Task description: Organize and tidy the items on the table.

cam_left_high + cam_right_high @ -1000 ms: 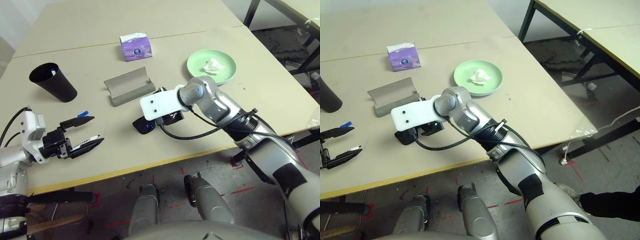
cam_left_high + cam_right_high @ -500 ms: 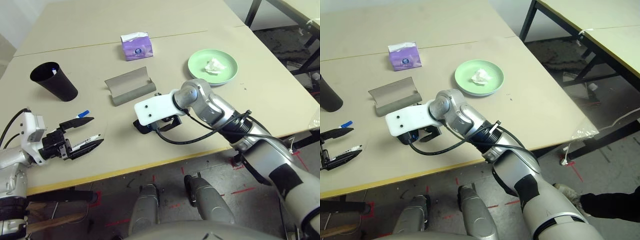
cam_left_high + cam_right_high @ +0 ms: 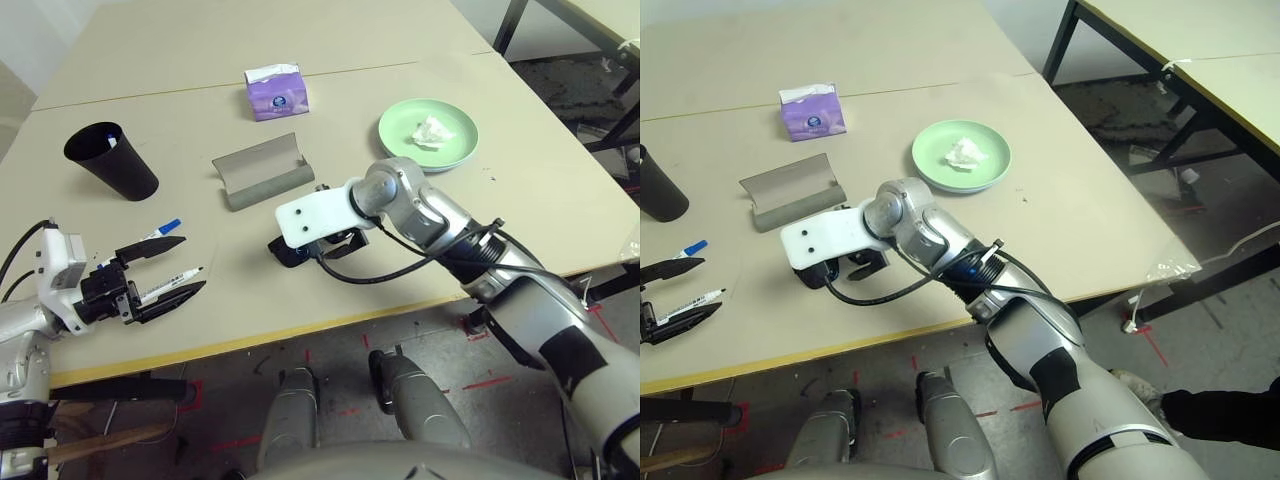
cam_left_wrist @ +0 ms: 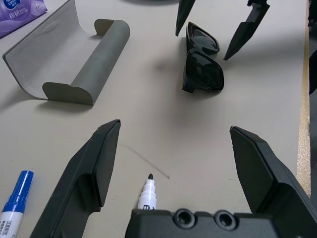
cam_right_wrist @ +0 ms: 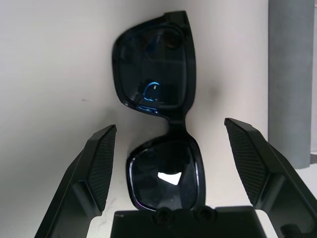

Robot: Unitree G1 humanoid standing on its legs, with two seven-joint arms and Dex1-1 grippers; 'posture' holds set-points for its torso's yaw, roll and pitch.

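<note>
Right gripper (image 5: 166, 148) hangs spread over the black sunglasses (image 5: 159, 109) near the table's (image 3: 330, 40) front edge, its fingers apart from the frame. Its wrist view shows both lenses, half hidden under the arm in the head views. At ten o'clock lies the grey glasses case (image 3: 262, 171); at nine, the spread left gripper (image 3: 165, 268) straddles a marker (image 3: 168, 284).

Lab or workshop setting: plain beige table (image 3: 420, 290) on bare concrete floor (image 3: 340, 355) with red tape marks (image 3: 487, 380); second black-framed table (image 3: 1160, 60) alongside, loose cables (image 3: 1240, 245).
</note>
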